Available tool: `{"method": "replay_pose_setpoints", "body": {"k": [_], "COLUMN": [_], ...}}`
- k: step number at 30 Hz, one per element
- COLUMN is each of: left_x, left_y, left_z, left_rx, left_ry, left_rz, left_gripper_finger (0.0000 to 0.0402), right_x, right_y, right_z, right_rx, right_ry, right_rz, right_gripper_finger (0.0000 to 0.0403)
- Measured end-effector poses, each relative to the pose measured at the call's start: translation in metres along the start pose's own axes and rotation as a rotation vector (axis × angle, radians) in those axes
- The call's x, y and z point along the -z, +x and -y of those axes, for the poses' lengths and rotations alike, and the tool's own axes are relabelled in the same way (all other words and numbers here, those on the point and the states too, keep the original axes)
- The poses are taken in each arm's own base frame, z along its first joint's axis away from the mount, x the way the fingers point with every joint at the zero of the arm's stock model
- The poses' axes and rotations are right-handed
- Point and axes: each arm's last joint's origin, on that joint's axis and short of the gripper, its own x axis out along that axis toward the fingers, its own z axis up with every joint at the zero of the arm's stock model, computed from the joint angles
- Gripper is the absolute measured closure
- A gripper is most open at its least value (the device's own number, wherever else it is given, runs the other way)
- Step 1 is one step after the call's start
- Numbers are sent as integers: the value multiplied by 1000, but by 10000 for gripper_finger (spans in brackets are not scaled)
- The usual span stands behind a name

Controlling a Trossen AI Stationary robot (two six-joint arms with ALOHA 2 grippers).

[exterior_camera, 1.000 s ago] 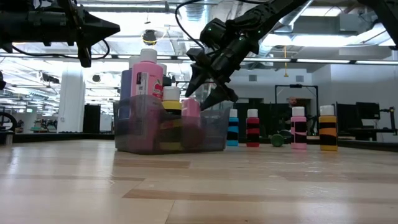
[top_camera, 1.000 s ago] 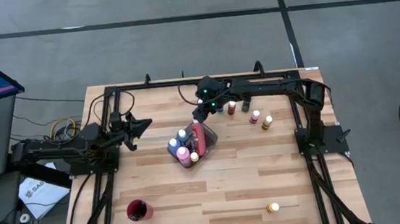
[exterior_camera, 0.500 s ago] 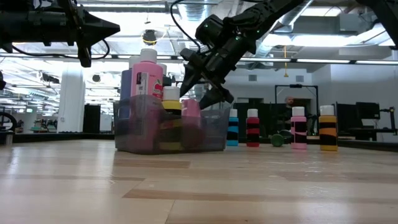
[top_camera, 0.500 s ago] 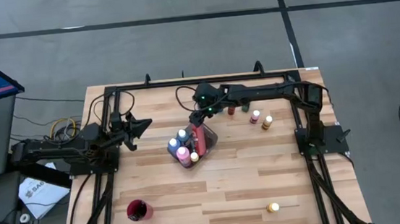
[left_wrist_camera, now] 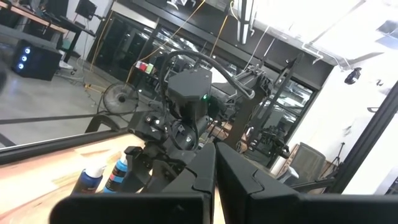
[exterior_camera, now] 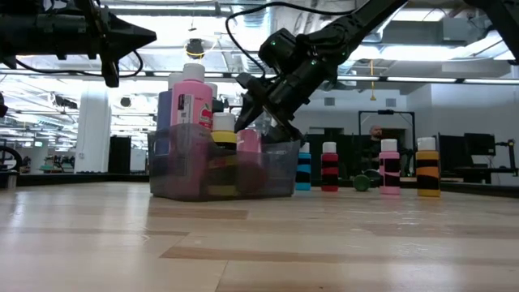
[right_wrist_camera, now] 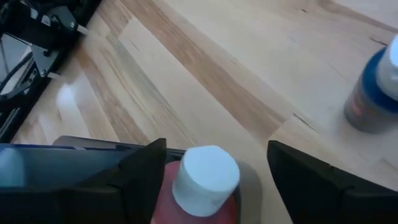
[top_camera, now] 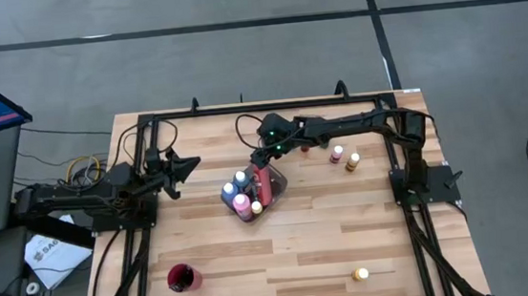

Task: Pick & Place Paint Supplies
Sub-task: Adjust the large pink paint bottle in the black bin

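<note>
A clear plastic bin holds several paint bottles: a tall pink one, a yellow one, blue ones, and a red bottle lying along its right side. My right gripper hangs open over the bin's far end. Its fingers stand on either side of the red bottle's pale cap without touching it. My left gripper waits shut, raised above the table left of the bin. No paintbrushes show.
Several bottles stand on the table to the right of and beyond the bin: blue, red, pink and yellow-brown. Another yellow bottle stands near the near edge. A red cup sits near the front left corner.
My right gripper has shifted a little toward the near edge and sunk slightly over the bin's far end, staying open. The bottles in the bin have kept their places.
</note>
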Motion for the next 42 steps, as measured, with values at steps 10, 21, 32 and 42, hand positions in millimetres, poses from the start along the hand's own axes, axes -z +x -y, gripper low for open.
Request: {"method": "replay_pose_setpoints", "body": {"k": [10, 21, 32, 42], "left_x": [0, -1, -1, -1], "left_y": [0, 0, 0, 0], "left_z": [0, 0, 0, 0], "left_rx": [2, 4, 4, 4], "left_ry": [-1, -2, -2, -2], "left_rz": [3, 8, 8, 8], "left_gripper_finger": [398, 398, 398, 398], "right_x": [-1, -5, -23, -20], "right_y": [0, -4, -18, -42], "right_z": [-2, 0, -27, -62], "right_rx": [-18, -20, -63, 7], "right_ry": [-27, -53, -222, -448], "right_rz": [5, 16, 97, 230], "right_gripper_finger": [282, 286, 286, 286]}}
